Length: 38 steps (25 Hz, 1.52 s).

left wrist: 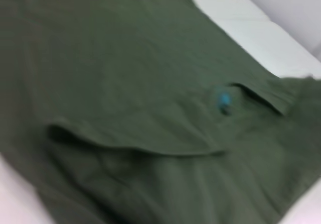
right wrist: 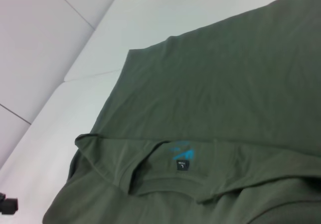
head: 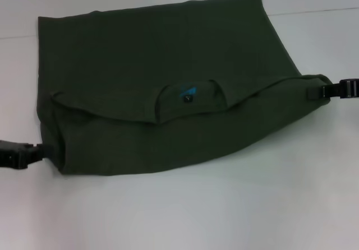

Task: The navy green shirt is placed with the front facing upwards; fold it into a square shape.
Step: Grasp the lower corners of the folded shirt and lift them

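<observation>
A dark olive-green T-shirt (head: 162, 87), the navy green shirt of the task, lies on a white table (head: 179, 211), already narrowed into a broad rectangle with no sleeves showing. Nearest the robot, the collar end is doubled over onto the body, so the fold line runs along the near edge and the neckline sits about halfway up the cloth, with its small black label (head: 187, 98) and blue logo (head: 189, 89) facing up. The left gripper (head: 42, 151) is low at the near left corner of the fold, its black fingers opening at the fabric there. The right gripper (head: 324, 91) is at the right corner, a little farther off, pinching the shirt's edge. Beyond the neckline, the smooth lower half of the shirt stretches flat to the far hem. This looks like the crosswise fold in progress: the collar end being folded toward the hem. The next move likely calls for the left gripper to close again on the near left corner, while the right gripper holds still at the right corner.
</observation>
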{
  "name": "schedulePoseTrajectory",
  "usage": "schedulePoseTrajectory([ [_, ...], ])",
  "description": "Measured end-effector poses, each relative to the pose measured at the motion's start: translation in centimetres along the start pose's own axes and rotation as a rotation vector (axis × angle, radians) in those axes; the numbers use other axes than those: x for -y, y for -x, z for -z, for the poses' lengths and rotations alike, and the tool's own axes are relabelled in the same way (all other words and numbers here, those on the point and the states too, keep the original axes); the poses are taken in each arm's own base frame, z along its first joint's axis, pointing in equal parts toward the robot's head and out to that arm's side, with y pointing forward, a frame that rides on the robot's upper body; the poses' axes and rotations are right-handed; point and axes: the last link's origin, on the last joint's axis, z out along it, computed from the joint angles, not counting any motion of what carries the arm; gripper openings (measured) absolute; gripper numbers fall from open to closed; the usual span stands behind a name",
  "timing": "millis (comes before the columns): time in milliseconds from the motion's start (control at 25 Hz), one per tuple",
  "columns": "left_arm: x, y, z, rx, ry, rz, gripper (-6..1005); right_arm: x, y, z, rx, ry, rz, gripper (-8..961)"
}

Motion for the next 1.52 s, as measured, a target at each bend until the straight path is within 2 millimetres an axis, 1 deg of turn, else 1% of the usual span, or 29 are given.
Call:
schedulePoseTrajectory([
  [120, 0.6, -0.4, -0.7, 0.013, -0.006, 0.026, 135, 0.1, -0.2, -0.2, 0.003, -0.006, -0.006, 35],
  [200, 0.6, -0.4, -0.7, 0.013, -0.006, 0.026, 153, 0.2, -0.3, -0.2, 0.004, -0.008, -0.008, 35],
  [240, 0.8, -0.4, -1.2, 0.045, -0.006, 0.027, 163, 0.2, -0.3, -0.2, 0.004, -0.009, -0.009, 35],
  [320, 0.8, -0.3, -1.4, 0.069, -0.007, 0.025, 181, 0.2, -0.4, -0.2, 0.003, -0.010, -0.011, 35],
  [520, 0.9, -0.1, -1.9, 0.114, 0.001, 0.029, 372, 0.4, -0.5, -0.2, 0.007, -0.016, -0.016, 35],
  [960, 1.0, -0.2, -3.1, 0.146, 0.019, 0.036, 601, 0.5, -0.6, -0.3, 0.011, -0.026, -0.023, 34],
  [1160, 0.8, -0.4, -3.7, 0.153, 0.026, 0.030, 795, 0.5, -0.7, -0.4, 0.010, -0.025, -0.026, 34],
  [1320, 0.7, -0.6, -4.0, 0.158, 0.033, 0.026, 796, 0.5, -0.7, -0.3, 0.011, -0.027, -0.027, 34],
  [1520, 0.1, -0.7, -4.9, 0.196, 0.051, -0.002, 796, 0.6, -0.7, -0.4, 0.015, -0.033, -0.029, 34],
])
